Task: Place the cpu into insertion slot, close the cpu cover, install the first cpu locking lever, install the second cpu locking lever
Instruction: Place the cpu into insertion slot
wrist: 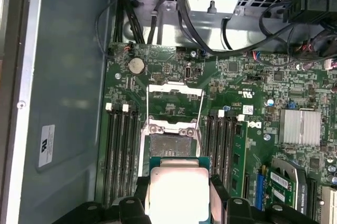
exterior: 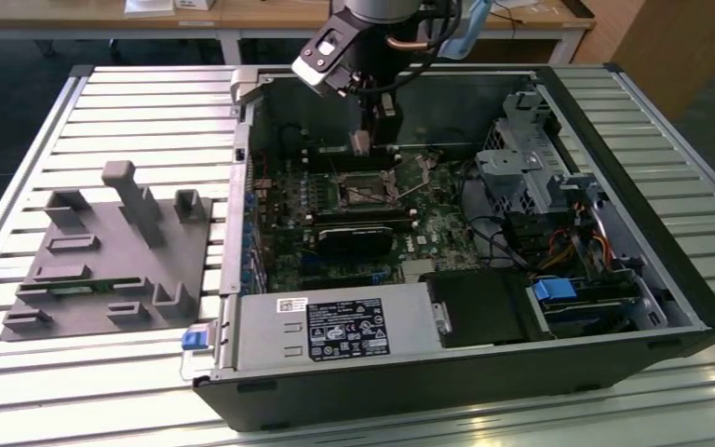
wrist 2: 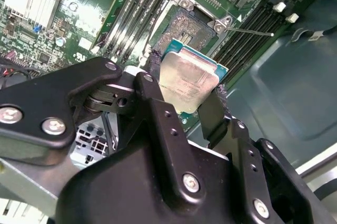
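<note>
The cpu (wrist 2: 189, 79), a square chip with a dull silver top, is clamped by its edges between my gripper's (wrist 2: 187, 81) black fingers (wrist 2: 154, 84). It hangs tilted just above the open insertion slot (wrist 2: 184, 27) on the green motherboard. The first wrist view shows the cpu (wrist: 178, 190) short of the bare slot (wrist: 171, 144). The cpu cover (wrist: 175, 98), a thin silvery frame, lies flipped open beyond the slot. A thin lever rod (wrist 2: 253, 32) sticks out beside it. In the exterior view my gripper (exterior: 361, 142) hovers inside the computer case over the slot (exterior: 364, 191).
The open black computer case (exterior: 606, 345) lies on a slatted metal table (exterior: 146, 93). Memory slots (wrist: 118, 150) flank the socket. Also in the case are a drive cage (exterior: 525, 168), cables (exterior: 506, 247) and a power supply (exterior: 320, 326). A grey fixture block (exterior: 109, 251) stands at the exterior view's left.
</note>
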You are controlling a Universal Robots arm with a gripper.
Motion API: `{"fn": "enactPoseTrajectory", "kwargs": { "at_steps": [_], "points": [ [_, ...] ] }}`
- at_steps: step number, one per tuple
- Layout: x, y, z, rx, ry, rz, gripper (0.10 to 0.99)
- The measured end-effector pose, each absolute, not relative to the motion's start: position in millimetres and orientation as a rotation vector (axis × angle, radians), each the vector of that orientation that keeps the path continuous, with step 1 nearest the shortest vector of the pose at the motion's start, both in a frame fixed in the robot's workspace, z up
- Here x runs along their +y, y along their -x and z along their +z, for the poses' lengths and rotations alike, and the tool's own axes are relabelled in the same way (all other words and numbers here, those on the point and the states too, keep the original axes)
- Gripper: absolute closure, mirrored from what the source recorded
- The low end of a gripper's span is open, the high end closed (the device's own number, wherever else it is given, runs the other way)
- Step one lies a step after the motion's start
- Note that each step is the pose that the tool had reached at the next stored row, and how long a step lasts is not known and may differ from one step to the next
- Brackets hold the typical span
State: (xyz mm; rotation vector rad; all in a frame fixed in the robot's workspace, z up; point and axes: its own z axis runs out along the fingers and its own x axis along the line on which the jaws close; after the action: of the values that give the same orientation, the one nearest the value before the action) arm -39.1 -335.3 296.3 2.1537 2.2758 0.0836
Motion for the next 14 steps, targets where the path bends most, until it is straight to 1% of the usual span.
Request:
{"fn": "enactPoseTrajectory", "kwargs": {
  "at_steps": [14],
  "points": [
    [-335,39,280,2.262,-2.166,0.081,0.549]
  ]
}}
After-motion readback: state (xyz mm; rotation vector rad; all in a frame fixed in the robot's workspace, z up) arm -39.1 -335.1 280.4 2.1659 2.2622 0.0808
